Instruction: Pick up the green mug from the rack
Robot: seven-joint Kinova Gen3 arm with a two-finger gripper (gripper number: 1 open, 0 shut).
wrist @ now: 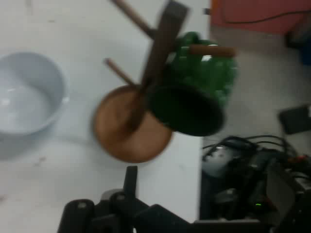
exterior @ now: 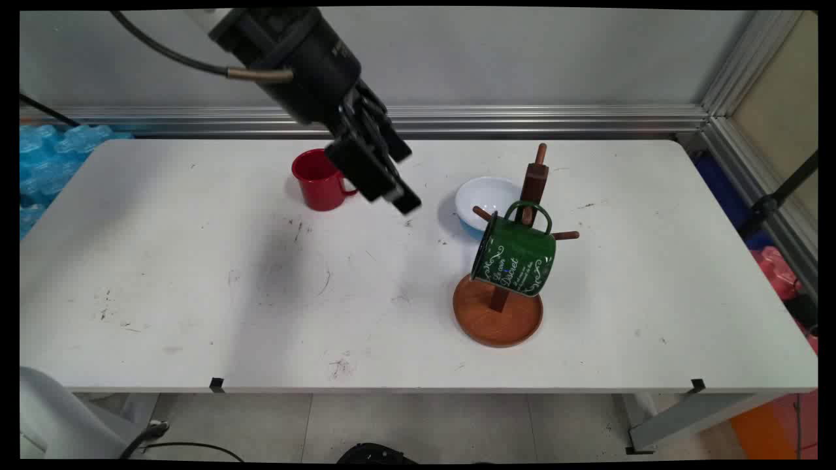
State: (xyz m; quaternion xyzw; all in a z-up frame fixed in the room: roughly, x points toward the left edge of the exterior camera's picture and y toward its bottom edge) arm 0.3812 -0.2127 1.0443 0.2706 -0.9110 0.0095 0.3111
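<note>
Two mugs are showing: one green mug (exterior: 514, 256) hanging on the mug tree (exterior: 501, 307), one red mug (exterior: 319, 179) sitting well left of it beside the gripper (exterior: 392, 189), which is open and empty; one white bowl (exterior: 484, 199) is sitting just behind the tree.

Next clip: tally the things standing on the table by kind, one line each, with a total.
Mugs: 2, the red mug standing on the table and the green mug hanging on a peg of the rack
Bowls: 1, the white bowl
Mug racks: 1, the wooden mug rack
Total: 4
</note>
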